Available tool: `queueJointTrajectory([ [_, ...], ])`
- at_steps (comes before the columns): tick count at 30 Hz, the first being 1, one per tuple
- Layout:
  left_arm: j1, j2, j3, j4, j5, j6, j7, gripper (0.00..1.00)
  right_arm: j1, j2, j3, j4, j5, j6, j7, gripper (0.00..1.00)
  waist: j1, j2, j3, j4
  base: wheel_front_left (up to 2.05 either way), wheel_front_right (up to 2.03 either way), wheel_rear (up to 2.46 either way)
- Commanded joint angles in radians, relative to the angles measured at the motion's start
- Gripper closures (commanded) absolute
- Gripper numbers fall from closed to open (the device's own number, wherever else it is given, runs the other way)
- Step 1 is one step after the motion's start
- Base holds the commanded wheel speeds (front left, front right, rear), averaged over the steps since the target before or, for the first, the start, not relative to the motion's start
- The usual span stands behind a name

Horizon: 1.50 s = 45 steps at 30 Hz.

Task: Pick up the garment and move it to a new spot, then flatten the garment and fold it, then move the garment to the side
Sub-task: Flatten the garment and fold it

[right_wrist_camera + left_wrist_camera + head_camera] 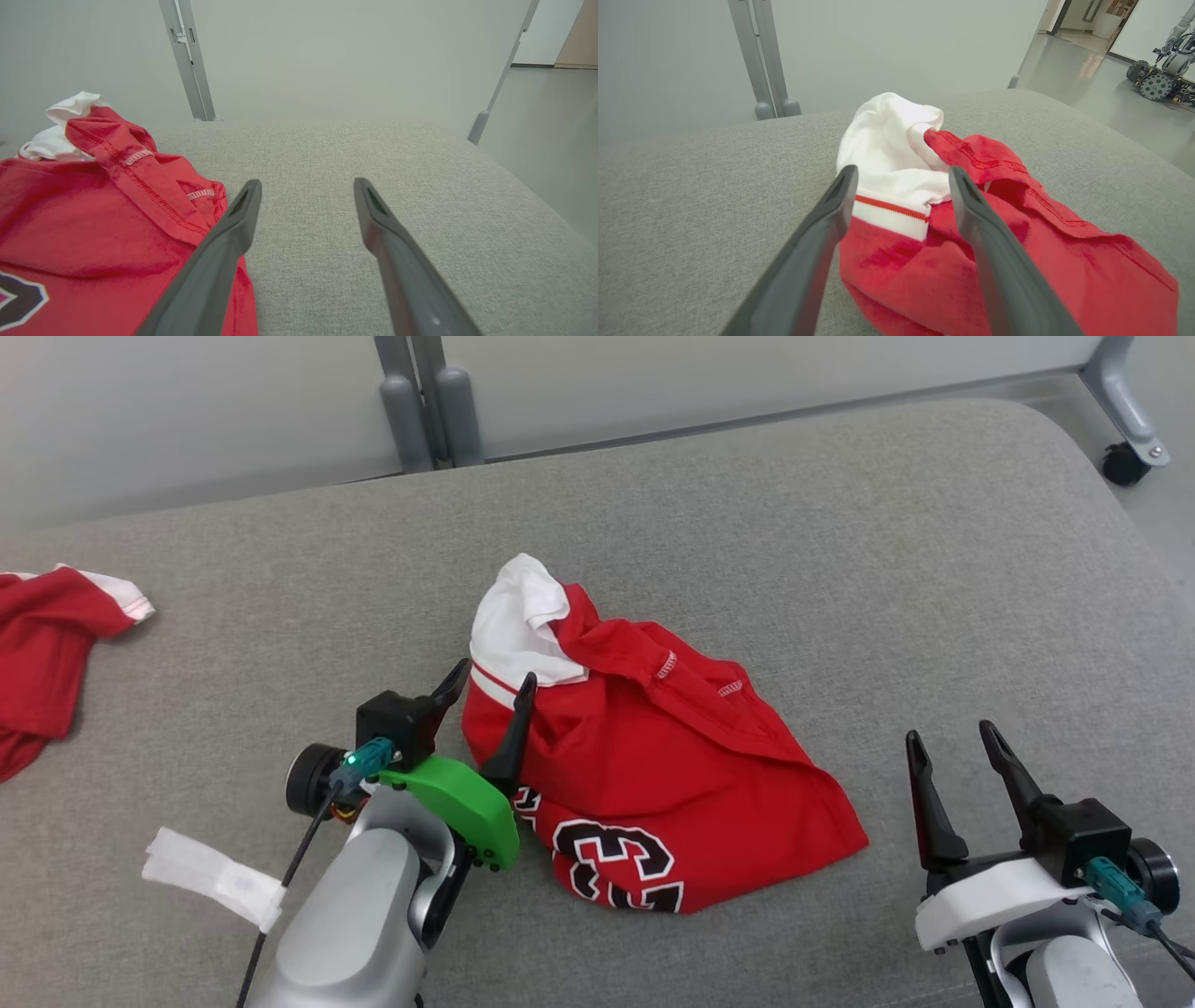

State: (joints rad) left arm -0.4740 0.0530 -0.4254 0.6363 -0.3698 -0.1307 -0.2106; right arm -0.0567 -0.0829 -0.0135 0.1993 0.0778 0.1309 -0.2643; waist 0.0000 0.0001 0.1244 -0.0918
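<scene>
**A:** Head view, what's the count?
**B:** Two red garments. The garment [653, 756] lies mid-cushion [840, 569] on a diagonal, white sleeve far-left and numbers near-right. A second garment [42, 653] is at the left edge. The left gripper [495, 674] is at the garment's edge, and the right gripper [950, 733] stands apart.
**A:** Left wrist?
**B:** Fingers spread wide, straddling the white cuff [889, 214], clamping nothing.
**A:** Right wrist?
**B:** Spread wide over bare cushion, empty, with the garment beside its left finger.

Grey upholstered surface [840, 523] is lying before a pale partition [187, 411] standing on grey metal posts [429, 411]; glossy floor [1092, 84] is reflecting light, possibly from a doorway.
</scene>
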Motion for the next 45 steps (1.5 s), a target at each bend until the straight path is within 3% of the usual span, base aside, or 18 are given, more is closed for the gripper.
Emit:
queueJointTrajectory([
  [1, -0.032, 0.009, -0.011, 0.035, -0.008, 0.001, 0.003, 0.0, -0.015, 0.004, -0.002, 0.001, 0.006, 0.0, 0.0, 0.0, 0.0, -0.0001, 0.043, -0.044, 0.0, 0.0, 0.0],
  [9, -0.117, 0.019, -0.018, 0.231, -0.006, 0.009, 0.002, 0.0, -0.02, 0.017, -0.007, 0.005, 0.004, 0.0, 0.0, 0.0, 0.0, -0.0001, 0.051, -0.066, 0.0, 0.0, 0.0],
  [10, -0.122, 0.019, -0.017, 0.252, -0.011, 0.008, 0.001, 0.11, -0.02, 0.019, -0.008, 0.006, 0.004, 0.0, 0.0, 0.0, 0.0, -0.0001, 0.05, -0.066, 0.0, 0.0, 0.0],
  [11, -0.127, 0.018, -0.018, 0.269, -0.016, 0.008, 0.003, 0.35, -0.019, 0.019, -0.009, 0.006, 0.004, 0.0, 0.0, 0.0, 0.0, -0.0001, 0.049, -0.065, 0.0, 0.0, 0.0],
  [12, -0.131, 0.017, -0.02, 0.286, -0.021, 0.006, 0.003, 0.71, -0.017, 0.021, -0.01, 0.007, 0.004, 0.0, 0.0, 0.0, 0.0, -0.0001, 0.046, -0.064, 0.0, 0.0, 0.0],
  [14, -0.139, 0.014, -0.022, 0.307, -0.039, 0.003, -0.004, 1.0, -0.015, 0.021, -0.012, 0.009, 0.007, 0.0, 0.0, 0.0, 0.0, -0.0001, 0.042, -0.06, 0.0, 0.0, 0.0],
  [21, -0.154, 0.007, -0.004, 0.315, -0.096, 0.001, -0.045, 1.0, -0.005, 0.024, -0.01, 0.017, 0.01, 0.0, 0.0, 0.0, 0.0, -0.0001, 0.02, -0.041, 0.0, 0.0, 0.0],
  [24, -0.163, 0.011, 0.05, 0.266, -0.122, 0.006, -0.056, 1.0, 0.0, 0.026, -0.007, 0.02, 0.011, 0.0, 0.0, 0.0, 0.0, -0.0001, 0.008, -0.034, 0.0, 0.0, 0.0],
  [32, -0.102, 0.066, 0.275, -0.129, -0.099, 0.013, -0.055, 1.0, 0.037, 0.025, -0.028, 0.026, 0.011, 0.0, 0.0, 0.0, 0.0, -0.0001, -0.043, -0.007, 0.0, 0.0, 0.0],
  [36, -0.083, 0.089, 0.336, -0.305, -0.091, 0.006, -0.055, 1.0, 0.055, 0.026, -0.031, 0.032, 0.015, 0.0, 0.0, 0.0, 0.0, -0.0001, -0.069, 0.002, 0.0, 0.0, 0.0],
  [45, -0.06, 0.212, 0.259, -0.511, -0.147, 0.0, -0.03, 1.0, 0.067, 0.029, -0.021, 0.04, 0.024, 0.0, 0.0, 0.0, 0.0, -0.0001, -0.097, 0.009, 0.0, 0.0, 0.0],
])
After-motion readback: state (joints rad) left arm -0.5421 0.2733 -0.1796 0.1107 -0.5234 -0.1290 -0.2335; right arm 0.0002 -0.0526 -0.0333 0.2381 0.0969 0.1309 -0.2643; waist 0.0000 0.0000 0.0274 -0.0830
